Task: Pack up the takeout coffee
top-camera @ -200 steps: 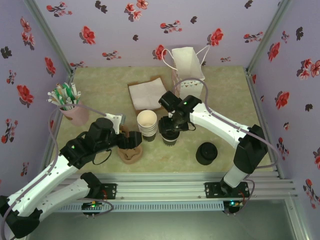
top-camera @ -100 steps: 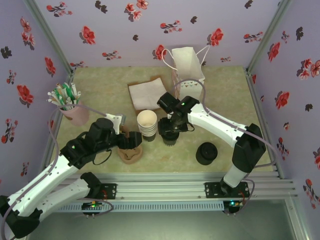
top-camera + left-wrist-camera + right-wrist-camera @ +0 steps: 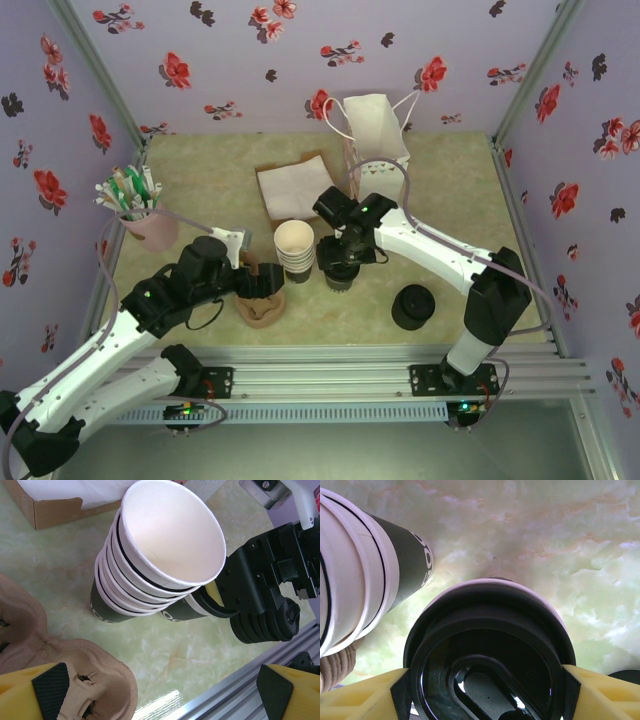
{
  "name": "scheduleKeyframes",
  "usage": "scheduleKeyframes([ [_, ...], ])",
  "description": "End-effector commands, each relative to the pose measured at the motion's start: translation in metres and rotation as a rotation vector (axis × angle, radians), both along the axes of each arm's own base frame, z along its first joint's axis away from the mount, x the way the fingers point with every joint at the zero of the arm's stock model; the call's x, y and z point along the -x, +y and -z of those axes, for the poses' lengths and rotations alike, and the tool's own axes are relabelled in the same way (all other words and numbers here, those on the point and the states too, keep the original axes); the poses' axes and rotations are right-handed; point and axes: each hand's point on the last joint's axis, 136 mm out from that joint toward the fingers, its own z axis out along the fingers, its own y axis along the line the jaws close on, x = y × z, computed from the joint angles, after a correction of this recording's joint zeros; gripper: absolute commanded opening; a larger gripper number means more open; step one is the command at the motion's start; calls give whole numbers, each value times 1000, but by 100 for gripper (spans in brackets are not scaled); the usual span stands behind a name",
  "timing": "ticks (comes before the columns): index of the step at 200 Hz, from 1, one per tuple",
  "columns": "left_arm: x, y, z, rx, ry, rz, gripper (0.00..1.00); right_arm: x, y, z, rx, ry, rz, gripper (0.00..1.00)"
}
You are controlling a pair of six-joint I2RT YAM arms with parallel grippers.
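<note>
Coffee (image 3: 485,610) is clamped at the lid by the right gripper (image 3: 485,690), just beside the cup stack (image 3: 165,555); left gripper (image 3: 162,690) gapes wide, empty, over the carrier (image 3: 95,675).

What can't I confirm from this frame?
- Top view: the right gripper covers most of the takeout coffee, so whether it is lifted is hidden.
- Right wrist view: its own lid hides the cup's base.
- Top view: paper bag contents too small to read.
- Left wrist view: the frame edge cuts the cup carrier.
</note>
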Motion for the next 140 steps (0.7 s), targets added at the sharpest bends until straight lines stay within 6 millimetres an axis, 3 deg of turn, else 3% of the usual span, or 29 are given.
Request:
scheduleKeyframes([
  [1,-3,3,-1,16,-12,-22,99,0,-3,6,37,-2,12,74],
  [140,-3,3,-1,16,-14,-22,99,0,1,16,37,8,10,74],
])
